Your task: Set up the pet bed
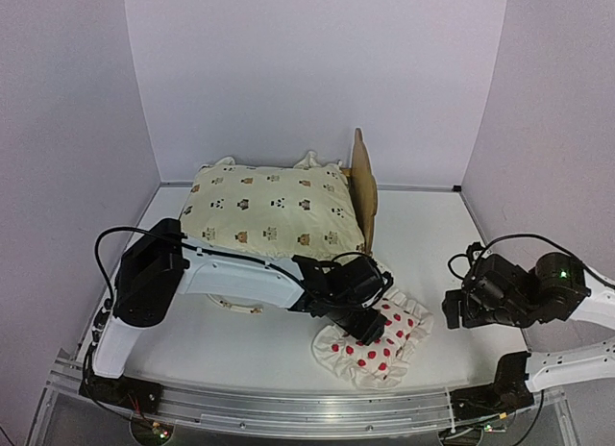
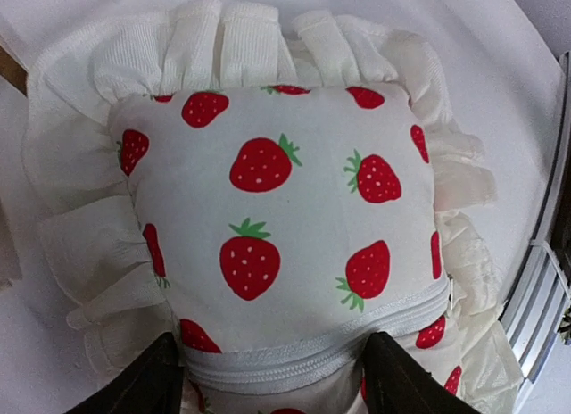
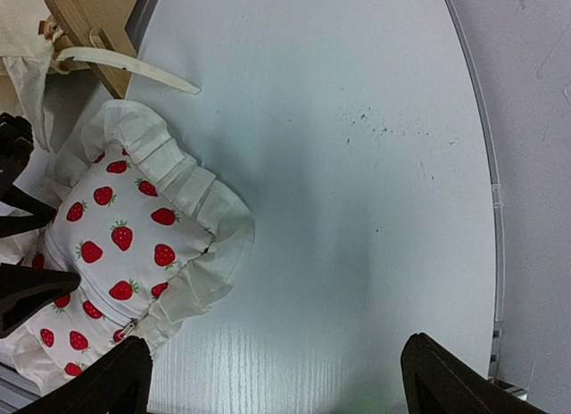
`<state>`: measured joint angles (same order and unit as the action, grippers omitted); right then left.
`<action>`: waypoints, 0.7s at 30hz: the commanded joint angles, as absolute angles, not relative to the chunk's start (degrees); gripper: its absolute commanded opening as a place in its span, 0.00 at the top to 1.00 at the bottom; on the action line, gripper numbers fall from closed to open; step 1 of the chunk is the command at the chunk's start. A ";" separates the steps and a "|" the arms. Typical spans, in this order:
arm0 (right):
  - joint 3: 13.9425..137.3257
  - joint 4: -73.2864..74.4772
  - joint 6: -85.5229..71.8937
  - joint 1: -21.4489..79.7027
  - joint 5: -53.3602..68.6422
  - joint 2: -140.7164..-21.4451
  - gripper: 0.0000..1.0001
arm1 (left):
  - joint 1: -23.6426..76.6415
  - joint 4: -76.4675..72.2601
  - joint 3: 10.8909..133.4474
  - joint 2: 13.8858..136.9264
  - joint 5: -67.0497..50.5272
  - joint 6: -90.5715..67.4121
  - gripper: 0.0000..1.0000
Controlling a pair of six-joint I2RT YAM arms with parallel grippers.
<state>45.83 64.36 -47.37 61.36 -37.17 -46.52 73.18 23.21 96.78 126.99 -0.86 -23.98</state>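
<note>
Where pet bed (image 1: pixel 362 182) sits — pale table (image 1: pixel 432 225), walls (image 1: pixel 307 71)

Bright, even light; soft shadows; wrist views slightly warped.

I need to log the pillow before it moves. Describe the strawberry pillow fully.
The strawberry pillow is a plump cushion of white fabric printed with red strawberries, edged by a cream ruffle, with a zipper seam along one side. It lies flat on the white table, in front of the pet bed. The left fingers straddle its zipper edge; whether they pinch it is unclear.
</note>
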 commanded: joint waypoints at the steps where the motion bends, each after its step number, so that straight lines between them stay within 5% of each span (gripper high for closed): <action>1: 44.88 65.91 -47.50 61.04 -38.96 -44.56 0.02 | 73.00 25.84 101.33 130.65 -1.44 -24.28 0.43; 5: 44.89 66.48 -47.60 61.03 -39.41 -43.70 0.02 | 73.11 26.03 101.92 130.73 -2.30 -25.27 0.90; 7: 45.04 66.58 -47.74 61.05 -39.67 -43.46 0.02 | 73.15 25.76 101.22 128.95 -2.21 -25.54 1.00; 21: 48.00 66.75 -48.08 61.01 -41.41 -43.10 0.02 | 68.82 33.86 106.27 108.28 14.23 -22.04 1.00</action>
<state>45.39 65.68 -47.42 61.25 -39.29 -44.01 72.15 32.15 101.65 117.11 7.31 -23.84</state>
